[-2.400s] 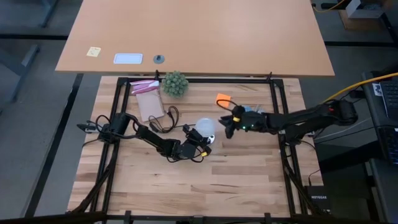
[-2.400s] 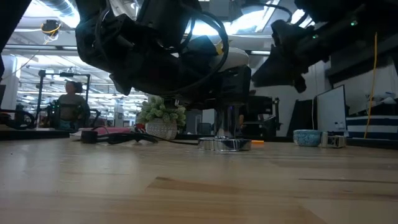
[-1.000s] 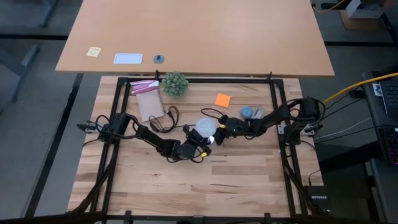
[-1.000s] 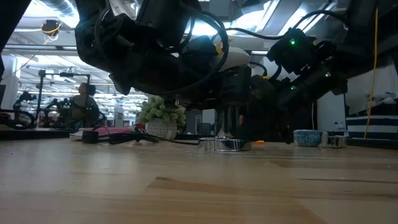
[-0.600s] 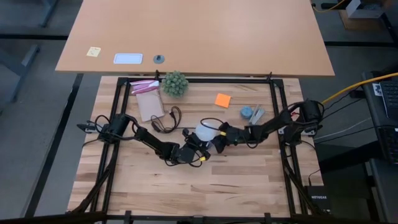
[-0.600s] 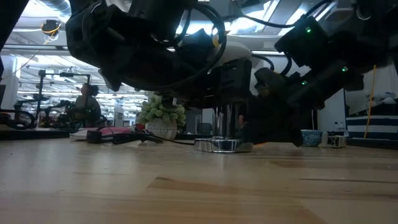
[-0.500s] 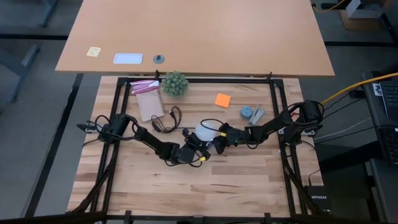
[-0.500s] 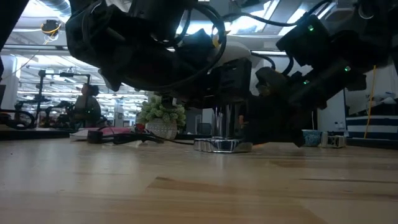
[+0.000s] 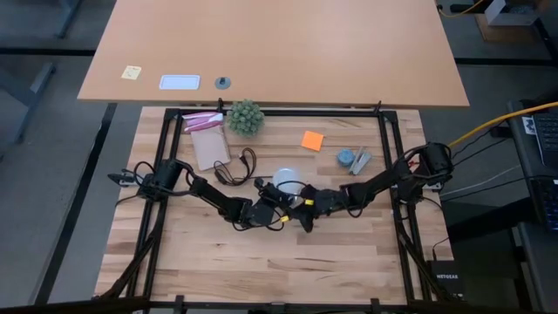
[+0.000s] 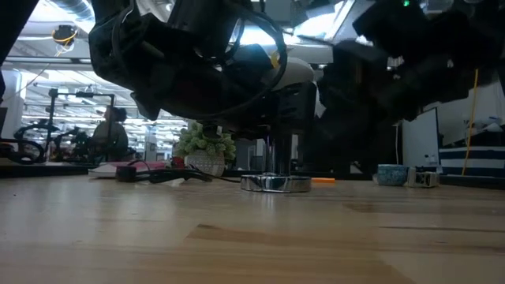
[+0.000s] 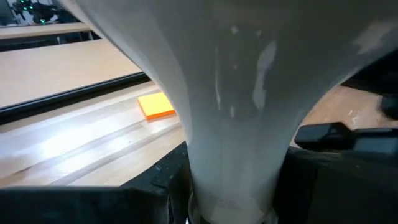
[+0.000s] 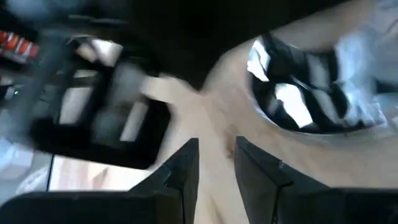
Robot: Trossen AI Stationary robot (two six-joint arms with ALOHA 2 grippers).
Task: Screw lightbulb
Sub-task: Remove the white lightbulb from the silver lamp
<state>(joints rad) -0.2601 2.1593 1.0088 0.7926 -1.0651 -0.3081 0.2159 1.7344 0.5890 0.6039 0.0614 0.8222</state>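
Both grippers meet at the lightbulb near the table centre.

Going from left to right in the high view: a pink packet [image 9: 202,121] lies at about 10 o'clock from the centre, and the spiky green plant [image 9: 245,116] at 11 o'clock. The left gripper [image 9: 277,206] comes in from 9 o'clock and is closed on the lightbulb [image 9: 287,181], which stands upright over the silver socket disc [image 10: 275,183]; in the left wrist view the white neck of the bulb fills the space between the dark fingers. The right gripper [image 9: 307,218] comes from 3 o'clock and sits just beside the bulb, at its 5 o'clock; its fingers [image 12: 177,180] stand a little apart and hold nothing. An orange note [image 9: 312,139] and a small blue thing [image 9: 347,158] lie at 1 to 2 o'clock.
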